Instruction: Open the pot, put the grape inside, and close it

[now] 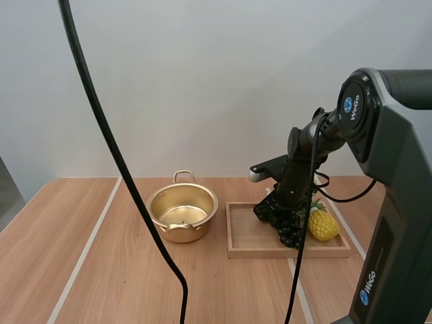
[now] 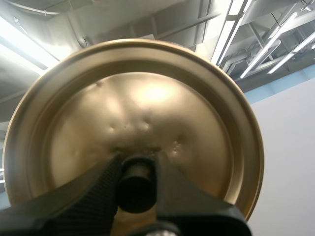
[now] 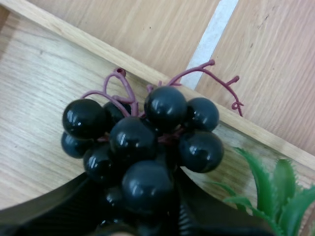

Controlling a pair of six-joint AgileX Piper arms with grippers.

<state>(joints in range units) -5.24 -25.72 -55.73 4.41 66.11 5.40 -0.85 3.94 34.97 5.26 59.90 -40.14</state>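
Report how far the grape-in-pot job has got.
Done: the round gold metal pot stands open on the table, its gold lid pinched by the knob in the left gripper. In hand: the right gripper is closing on the bunch of black grapes over the shallow wooden tray. Left: carry the grapes into the pot, then put the lid back.

Pot (image 1: 182,214) stood with its mouth open upward, reachable from above and from the wide stretch of table (image 1: 88,270) to its left. Only a narrow gap of table separated it from the tray (image 1: 246,237). Tray's left half was open wood, but the right half was crowded: right gripper (image 1: 280,221) was closing on the grapes (image 3: 142,142), with the pineapple (image 1: 322,225) just beside them and the tray rim close by. Lid (image 2: 147,108) was off the pot, pinched at its knob by the left gripper (image 2: 137,184).
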